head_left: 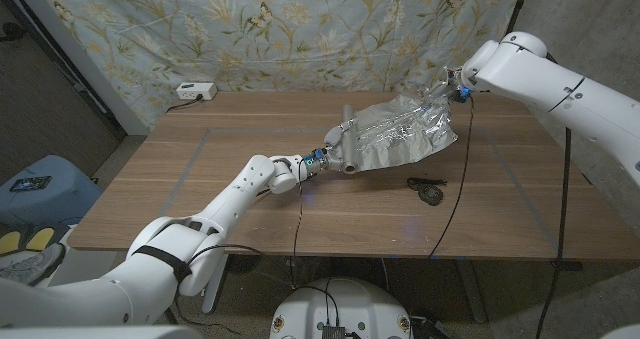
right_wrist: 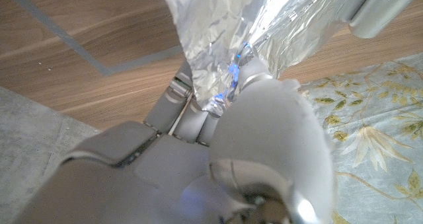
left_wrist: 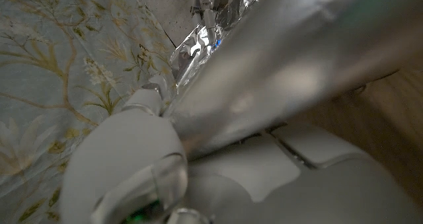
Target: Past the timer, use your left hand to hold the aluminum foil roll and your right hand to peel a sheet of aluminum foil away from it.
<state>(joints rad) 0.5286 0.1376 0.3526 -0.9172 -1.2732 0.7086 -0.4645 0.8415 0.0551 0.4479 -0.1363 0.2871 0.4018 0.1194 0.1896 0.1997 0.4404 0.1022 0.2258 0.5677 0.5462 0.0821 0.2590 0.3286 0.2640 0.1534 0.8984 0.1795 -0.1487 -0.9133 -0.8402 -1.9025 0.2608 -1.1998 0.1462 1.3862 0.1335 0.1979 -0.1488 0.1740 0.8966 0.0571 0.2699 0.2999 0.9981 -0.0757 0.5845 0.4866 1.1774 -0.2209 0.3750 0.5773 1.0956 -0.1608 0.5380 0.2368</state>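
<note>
Left hand: your left hand grips the aluminum foil roll mid-table, anchoring it against the pull.
Right hand: your right hand pinches the foil sheet at its far corner, keeping it taut.
Power socket: the power socket box sits at the back left.

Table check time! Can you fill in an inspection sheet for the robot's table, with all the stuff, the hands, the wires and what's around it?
Surface: wooden table with faint tape lines.
Job's things: aluminum foil roll near the middle; foil sheet pulled out, crinkled, stretched toward the right.
Clutter: small dark object on the table; white power socket box at the far edge.
Hands: left hand holds the roll's end; right hand pinches the sheet's far edge.
Cables: black cable hanging across the table.
Surroundings: flowered cloth behind; blue bin at left.
</note>
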